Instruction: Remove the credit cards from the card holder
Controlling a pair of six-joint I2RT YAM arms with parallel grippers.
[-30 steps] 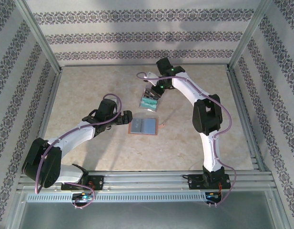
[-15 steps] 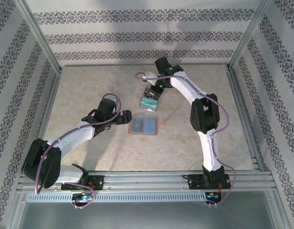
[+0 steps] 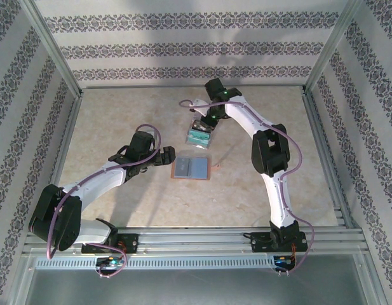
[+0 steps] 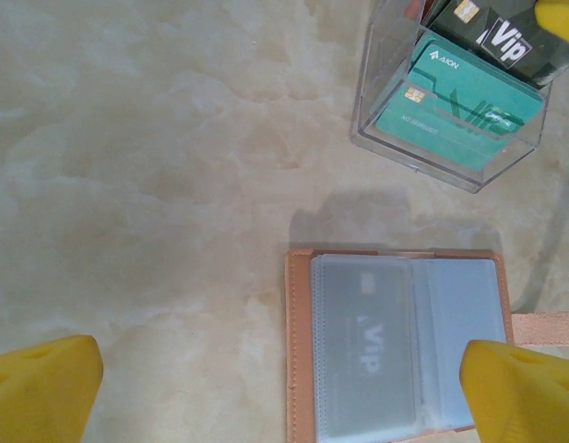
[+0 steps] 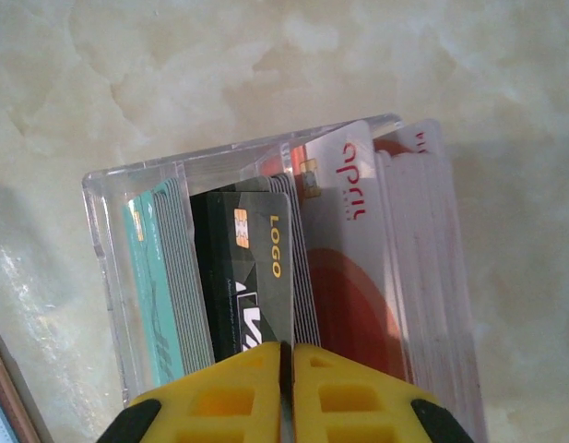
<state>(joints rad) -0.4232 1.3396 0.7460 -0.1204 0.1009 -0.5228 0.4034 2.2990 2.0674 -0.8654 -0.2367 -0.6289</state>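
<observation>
Right tool [image 5: 286, 355] pinches, almost closed, a black card [image 5: 252, 277] standing in the clear box [image 5: 104, 268] just beyond the card holder [image 4: 422, 341], which lies open on the counter [image 4: 127, 185]. Left tool [image 4: 279, 374] gapes empty above it. One grey card [image 4: 362, 346] is yet to come out.

Top external: fixed, high, at the table's [image 3: 119, 121] 6 o'clock edge, looking down and forward over the whole surface.
Left wrist: near, steeply downward; card holder [image 4: 395, 346] at 5 o'clock, clear box [image 4: 365, 111] at 1 o'clock.
Right wrist: very close, looking down into the same box, black card [image 5: 252, 268] at its jaws.
All three share the box.
</observation>
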